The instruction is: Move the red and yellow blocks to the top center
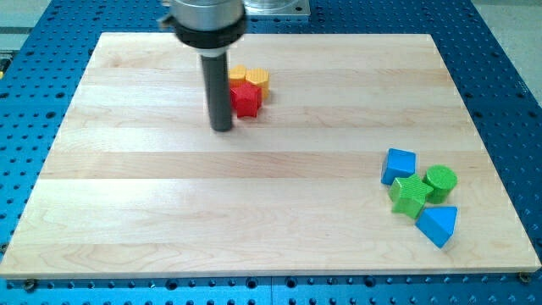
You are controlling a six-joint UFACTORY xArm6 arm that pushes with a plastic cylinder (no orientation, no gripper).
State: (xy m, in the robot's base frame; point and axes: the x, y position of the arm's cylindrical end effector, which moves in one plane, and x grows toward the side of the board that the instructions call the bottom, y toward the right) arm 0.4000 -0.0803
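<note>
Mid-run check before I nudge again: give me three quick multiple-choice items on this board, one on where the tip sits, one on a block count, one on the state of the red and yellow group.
1. Where is my tip?
A. Just left of and below the red block
B. Beside the blue cube
C. At the board's bottom edge

2. How many green blocks show?
A. One
B. Two
C. Three

3. The red and yellow blocks are:
A. Scattered apart
B. Bunched together
C. Off the board

Answers: 1 A, the rod ends beside the red block; 2 B, a green block and a green cylinder sit at the view's right; 3 B, the yellow blocks touch the red one.
</note>
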